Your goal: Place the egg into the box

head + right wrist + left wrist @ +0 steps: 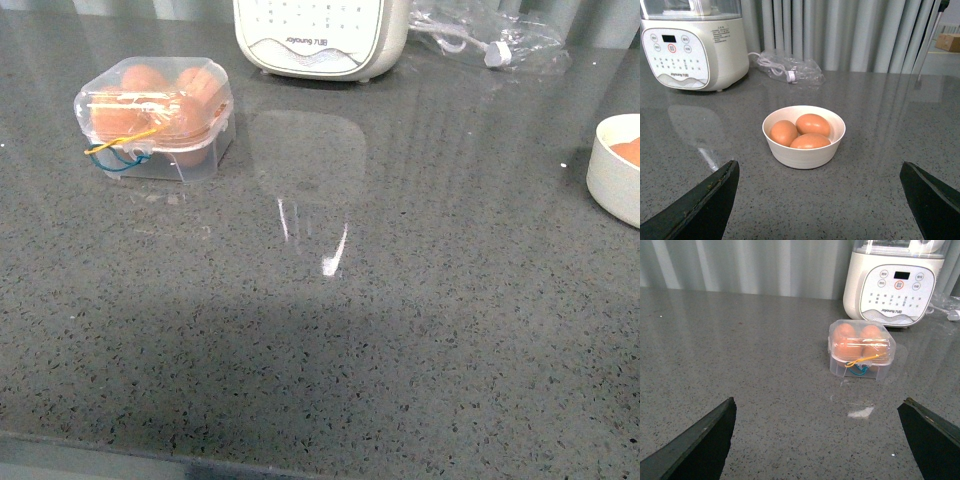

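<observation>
The clear plastic box [155, 117] sits at the far left of the grey counter, lid shut, brown eggs inside, yellow and blue bands at its front. It also shows in the left wrist view [861, 348]. Three brown eggs [812, 125] lie in a white bowl [805, 154], which is at the right edge in the front view [612, 172]. My left gripper [820, 412] is open and empty, well short of the box. My right gripper [820, 172] is open and empty, a little short of the bowl. Neither arm shows in the front view.
A big cream-white appliance [320, 35] stands at the back centre, also in both wrist views [892, 290] [692, 45]. A clear bag with a white cable [490, 35] lies at the back right. Grey curtains hang behind the counter.
</observation>
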